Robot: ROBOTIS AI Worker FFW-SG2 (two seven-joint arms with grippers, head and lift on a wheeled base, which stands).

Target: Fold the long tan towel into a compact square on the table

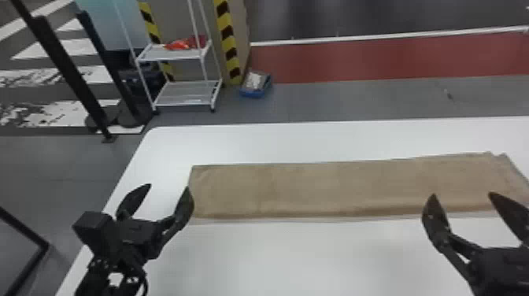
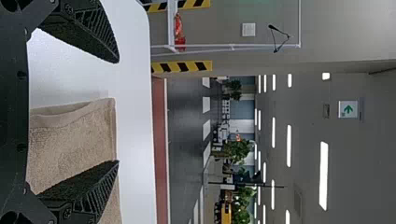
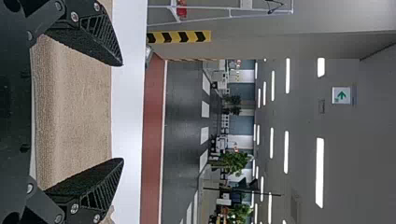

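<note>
1. Pinching only the top layer could drag your long tan cloth towel (image 1: 315, 189) out of line, since its near edge looks doubled.
2. Your black two-fingered left gripper (image 1: 167, 189) is spread wide by the towel's left end; your matching right gripper (image 1: 463, 194) is spread wide toward its right part. Lifting unevenly could skew the fold.
3. The towel stretches left to right on your smooth white table (image 1: 275, 256), which may let it slide.
4. Beyond stands a white metal shelf rack (image 1: 185, 98), left of a red floor strip (image 1: 374, 59).
</note>
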